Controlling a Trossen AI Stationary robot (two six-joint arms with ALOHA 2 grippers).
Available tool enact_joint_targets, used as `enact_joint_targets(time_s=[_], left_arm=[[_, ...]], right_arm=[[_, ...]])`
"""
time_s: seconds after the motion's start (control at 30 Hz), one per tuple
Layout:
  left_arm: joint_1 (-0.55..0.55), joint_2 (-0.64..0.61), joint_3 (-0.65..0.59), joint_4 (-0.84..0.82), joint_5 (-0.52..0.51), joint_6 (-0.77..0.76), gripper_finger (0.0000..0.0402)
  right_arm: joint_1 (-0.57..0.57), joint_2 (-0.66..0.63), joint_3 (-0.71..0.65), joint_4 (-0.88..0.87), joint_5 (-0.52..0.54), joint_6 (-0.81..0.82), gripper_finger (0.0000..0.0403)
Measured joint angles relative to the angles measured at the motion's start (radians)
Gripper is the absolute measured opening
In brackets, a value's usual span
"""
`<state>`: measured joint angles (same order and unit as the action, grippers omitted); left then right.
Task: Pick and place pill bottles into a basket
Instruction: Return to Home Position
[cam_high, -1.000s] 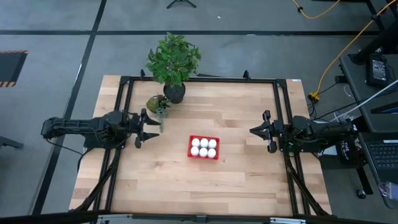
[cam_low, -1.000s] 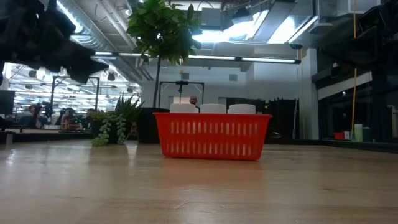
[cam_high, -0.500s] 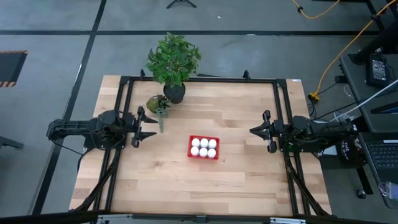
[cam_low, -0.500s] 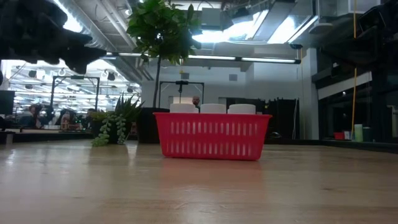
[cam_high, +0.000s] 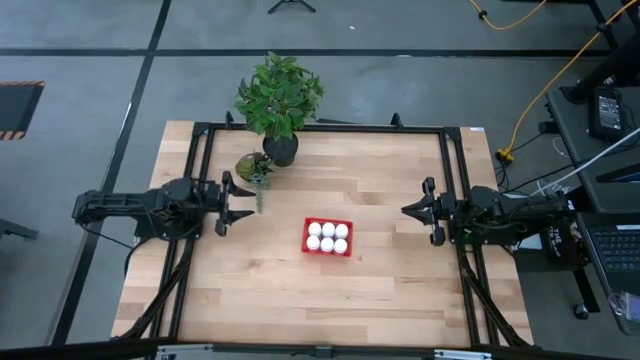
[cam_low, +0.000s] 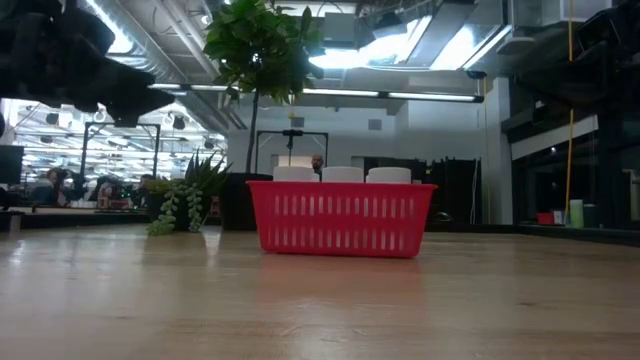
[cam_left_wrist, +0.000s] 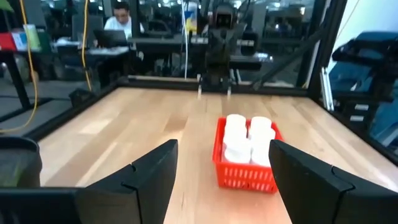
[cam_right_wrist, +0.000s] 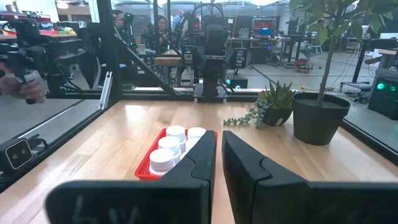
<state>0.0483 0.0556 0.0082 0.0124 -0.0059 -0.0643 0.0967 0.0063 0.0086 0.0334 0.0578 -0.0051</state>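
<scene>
Six pill bottles (cam_high: 328, 230) fill the basket (cam_high: 305, 240); I see left jaws released, right jaws clenched, flanking it.

This is a robotics lab in an open industrial hall. The wooden tabletop (cam_high: 300, 290) sits inside a black metal frame (cam_high: 320, 127) on a bare concrete floor (cam_high: 80, 50), and a yellow cable (cam_high: 575, 62) trails beside it. Beyond the tabletop, a person (cam_left_wrist: 121, 17) works at a desk, under exposed ducts (cam_low: 170, 60) and strip lights (cam_low: 390, 96).
</scene>
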Motion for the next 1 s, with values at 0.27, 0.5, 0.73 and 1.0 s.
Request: enact_joint_targets(time_s=[0.27,0.5,0.73,1.0], left_arm=[[-0.001,0.052,0.0,0.0,0.0,-0.001,0.0246],[-0.001,0.054,0.0,0.004,-0.002,0.041,0.0245],[-0.001,0.054,0.0,0.004,-0.002,0.041,0.0245],[-0.001,0.054,0.0,0.004,-0.002,0.041,0.0246]], right_arm=[[0.0,0.0,0.0,0.0,0.0,0.0,0.0032],[0.0,0.0,0.0,0.0,0.0,0.0,0.0032],[0.0,0.0,0.0,0.0,0.0,0.0,0.0032],[0.0,0.0,0.0,0.0,0.0,0.0,0.0032]])
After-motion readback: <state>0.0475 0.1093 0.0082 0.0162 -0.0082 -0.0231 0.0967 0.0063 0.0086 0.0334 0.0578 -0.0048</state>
